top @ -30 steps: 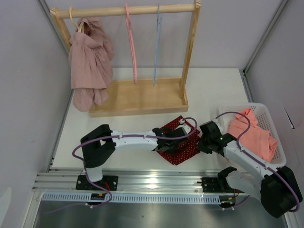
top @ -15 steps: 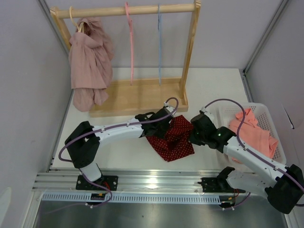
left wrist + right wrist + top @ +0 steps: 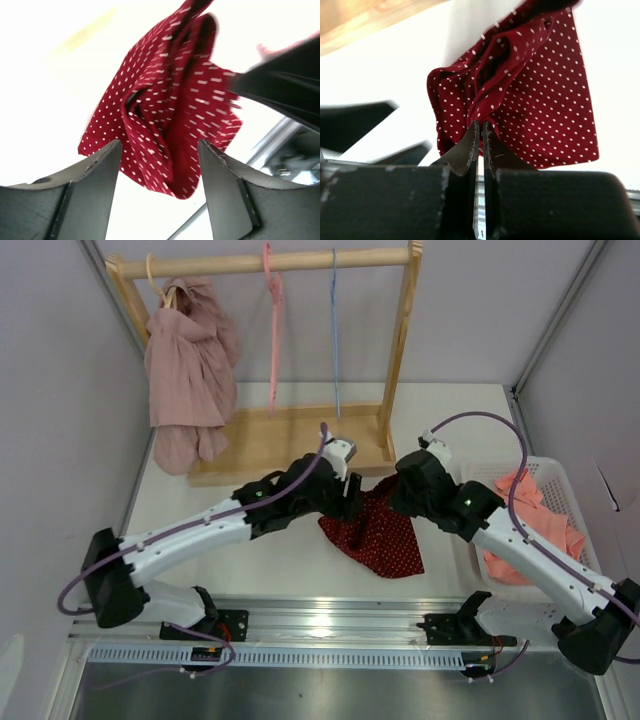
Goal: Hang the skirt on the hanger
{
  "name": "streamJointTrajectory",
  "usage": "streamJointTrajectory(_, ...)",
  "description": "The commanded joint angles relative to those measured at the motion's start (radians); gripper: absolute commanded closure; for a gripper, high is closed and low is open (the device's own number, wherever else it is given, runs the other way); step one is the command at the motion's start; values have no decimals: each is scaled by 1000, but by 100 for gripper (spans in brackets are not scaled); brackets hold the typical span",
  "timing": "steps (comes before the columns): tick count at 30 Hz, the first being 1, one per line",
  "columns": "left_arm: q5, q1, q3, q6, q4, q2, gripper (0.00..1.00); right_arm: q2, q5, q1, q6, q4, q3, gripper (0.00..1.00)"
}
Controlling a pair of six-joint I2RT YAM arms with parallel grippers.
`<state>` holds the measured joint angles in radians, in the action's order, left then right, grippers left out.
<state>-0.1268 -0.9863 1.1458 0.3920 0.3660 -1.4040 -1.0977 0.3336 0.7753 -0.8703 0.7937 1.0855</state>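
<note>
The right gripper (image 3: 480,131) is pinched tight on a fold of the dark red, white-dotted cloth skirt (image 3: 545,100), which hangs crumpled over the white tabletop (image 3: 450,420) (just in front of the wooden garment rack (image 3: 300,445)), while the left gripper (image 3: 159,146) gapes beside it, holding nothing.

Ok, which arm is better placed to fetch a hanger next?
Left. The left gripper stands open and empty, close to the rack below the blue hanger, while the right gripper is shut on the skirt.
</note>
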Motion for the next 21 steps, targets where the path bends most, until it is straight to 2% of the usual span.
streamJointTrajectory(1, -17, -12, -73, 67, -82, 172, 31, -49, 59, 5, 34, 6, 80, 100)
streamJointTrajectory(6, -89, -81, -181, 136, -81, 304, 31, -99, 67, 19, 47, -11, 161, 100)
streamJointTrajectory(11, -88, -162, -291, 197, -143, 384, 32, -135, 91, 50, 66, 4, 261, 100)
streamJointTrajectory(17, -180, -285, -310, 223, -197, 312, 30, -189, 116, 88, 79, 36, 376, 100)
streamJointTrajectory(21, -368, -397, -299, 324, -223, 202, 28, -212, 116, 116, 71, 33, 387, 100)
